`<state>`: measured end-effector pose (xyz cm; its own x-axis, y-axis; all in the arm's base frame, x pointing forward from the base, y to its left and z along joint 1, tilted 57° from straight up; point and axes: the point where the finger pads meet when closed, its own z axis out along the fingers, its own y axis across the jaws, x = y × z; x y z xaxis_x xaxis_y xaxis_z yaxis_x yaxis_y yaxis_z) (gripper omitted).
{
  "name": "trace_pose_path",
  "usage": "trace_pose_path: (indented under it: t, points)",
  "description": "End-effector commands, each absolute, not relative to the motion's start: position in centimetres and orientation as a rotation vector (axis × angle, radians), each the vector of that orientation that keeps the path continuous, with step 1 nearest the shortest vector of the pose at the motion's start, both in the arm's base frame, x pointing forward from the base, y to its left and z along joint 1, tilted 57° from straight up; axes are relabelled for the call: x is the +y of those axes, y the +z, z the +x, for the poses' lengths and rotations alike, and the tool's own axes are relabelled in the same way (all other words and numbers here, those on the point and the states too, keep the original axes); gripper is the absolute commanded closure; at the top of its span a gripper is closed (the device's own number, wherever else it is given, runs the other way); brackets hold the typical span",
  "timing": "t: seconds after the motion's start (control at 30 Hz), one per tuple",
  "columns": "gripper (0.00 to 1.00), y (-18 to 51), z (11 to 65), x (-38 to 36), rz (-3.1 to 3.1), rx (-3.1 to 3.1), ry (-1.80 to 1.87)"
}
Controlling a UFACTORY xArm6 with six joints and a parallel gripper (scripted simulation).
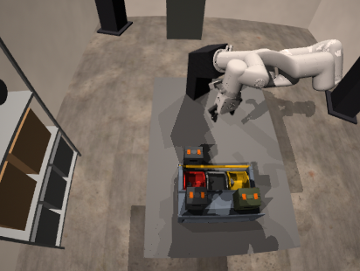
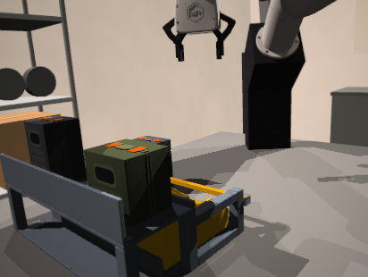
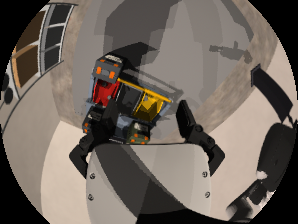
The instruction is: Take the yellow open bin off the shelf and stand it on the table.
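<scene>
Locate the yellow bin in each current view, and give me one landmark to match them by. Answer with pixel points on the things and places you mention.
Top: the yellow bin (image 1: 238, 179) (image 2: 214, 229) (image 3: 148, 108) is right of centre in the lower half, at the right end of the row of bins.
Exterior: low, right of centre, seen through the shelf's open end.
Wrist: at the centre, beside the dark bin (image 1: 217, 181) (image 3: 129, 98).
Shared landmark: the yellow bar (image 1: 216, 166) (image 2: 198, 186) (image 3: 145, 90) along the shelf (image 1: 180, 198) (image 2: 62, 192) (image 3: 92, 89).

Yellow bin (image 1: 241, 179) (image 2: 215, 227) (image 3: 151, 108): open, in blue-grey shelf (image 1: 223, 206) (image 2: 62, 197) (image 3: 125, 121), at shelf's 2 o'clock seen from top; something small inside, too unclear to name. Dark grey bin (image 1: 216, 181) (image 3: 129, 98) at 12, just beside yellow. Red bin (image 1: 194, 178) (image 3: 105, 93) at 10. Shelf upright on grey table top (image 1: 168, 100) (image 2: 286, 174) (image 3: 200, 30), toward its 6 o'clock.
</scene>
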<state>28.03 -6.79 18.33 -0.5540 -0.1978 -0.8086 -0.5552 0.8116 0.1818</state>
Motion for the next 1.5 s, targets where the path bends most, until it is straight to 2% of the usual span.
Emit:
trace_pose_path:
  t: [0.0, 1.47]
  points:
    - [0.00, 18.36, 28.04, -6.86, -0.632, 2.106, 0.496]
    - [0.00, 18.36, 28.04, -6.86, -1.216, 1.786, 0.146]
